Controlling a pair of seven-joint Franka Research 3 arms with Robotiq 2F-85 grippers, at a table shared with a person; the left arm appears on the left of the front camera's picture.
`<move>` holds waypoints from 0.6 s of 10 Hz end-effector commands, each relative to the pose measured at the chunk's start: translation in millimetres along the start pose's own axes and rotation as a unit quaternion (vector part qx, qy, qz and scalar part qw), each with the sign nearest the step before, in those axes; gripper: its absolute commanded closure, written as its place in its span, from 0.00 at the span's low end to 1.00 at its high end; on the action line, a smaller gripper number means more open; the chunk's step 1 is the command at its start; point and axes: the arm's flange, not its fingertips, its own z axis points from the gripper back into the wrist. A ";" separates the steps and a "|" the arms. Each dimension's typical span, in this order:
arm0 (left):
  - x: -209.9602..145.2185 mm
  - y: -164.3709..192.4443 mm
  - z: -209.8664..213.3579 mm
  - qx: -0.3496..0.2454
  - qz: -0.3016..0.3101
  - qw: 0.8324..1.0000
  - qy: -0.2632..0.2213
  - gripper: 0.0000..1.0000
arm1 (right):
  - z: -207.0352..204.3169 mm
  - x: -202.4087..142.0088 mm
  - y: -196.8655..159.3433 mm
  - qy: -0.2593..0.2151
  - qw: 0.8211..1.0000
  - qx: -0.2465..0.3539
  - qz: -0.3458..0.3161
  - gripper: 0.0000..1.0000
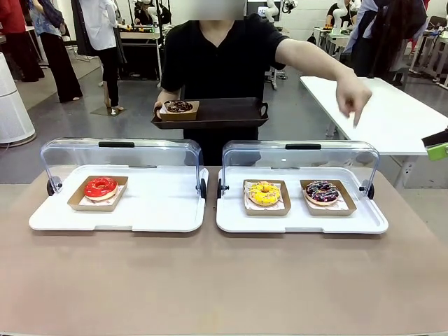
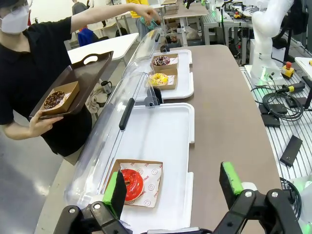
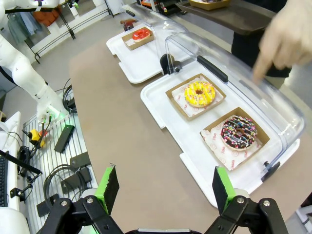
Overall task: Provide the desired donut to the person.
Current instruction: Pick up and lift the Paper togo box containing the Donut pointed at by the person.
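The person (image 1: pixel 220 56) stands at the far side in a black T-shirt, holding a dark tray (image 1: pixel 217 115) with a chocolate donut (image 1: pixel 179 106) in a paper boat. Their other hand (image 1: pixel 353 98) points down toward the right display tray. There a yellow donut (image 1: pixel 264 193) and a chocolate sprinkled donut (image 1: pixel 322 192) lie in paper boats. A red donut (image 1: pixel 101 187) lies in the left display tray. My left gripper (image 2: pixel 170 195) hangs open to the left of the red donut (image 2: pixel 130 184). My right gripper (image 3: pixel 163 187) hangs open over the table, short of the sprinkled donut (image 3: pixel 238 132).
Both white display trays (image 1: pixel 161 217) (image 1: pixel 301 222) have clear lids (image 1: pixel 122 157) swung open toward the far side. A white table (image 1: pixel 392 115) stands behind at the right. The near brown tabletop (image 1: pixel 224 280) is bare. Other people stand in the background.
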 end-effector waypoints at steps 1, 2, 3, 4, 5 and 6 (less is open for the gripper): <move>0.7 0.0 1.2 0.001 -0.001 1.000 0.000 0.00 | -0.7 1.1 -2.4 -0.017 1.000 0.005 0.006 0.00; 0.7 0.0 1.2 0.001 -0.001 1.000 0.000 0.00 | -0.7 1.1 -2.4 -0.017 1.000 0.005 0.006 0.00; 0.7 0.0 1.2 0.001 -0.001 1.000 0.000 0.00 | -0.7 1.1 -2.4 -0.017 1.000 0.005 0.006 0.00; 0.7 0.0 1.2 0.001 -0.001 1.000 0.000 0.00 | -0.7 1.1 -2.4 -0.017 1.000 0.005 0.006 0.00; 0.7 0.0 1.2 0.001 -0.001 1.000 0.000 0.00 | -0.7 1.1 -2.4 -0.017 1.000 0.005 0.006 0.00; 0.7 0.0 1.2 0.001 -0.001 1.000 0.000 0.00 | -0.7 1.1 -2.4 -0.017 1.000 0.005 0.006 0.00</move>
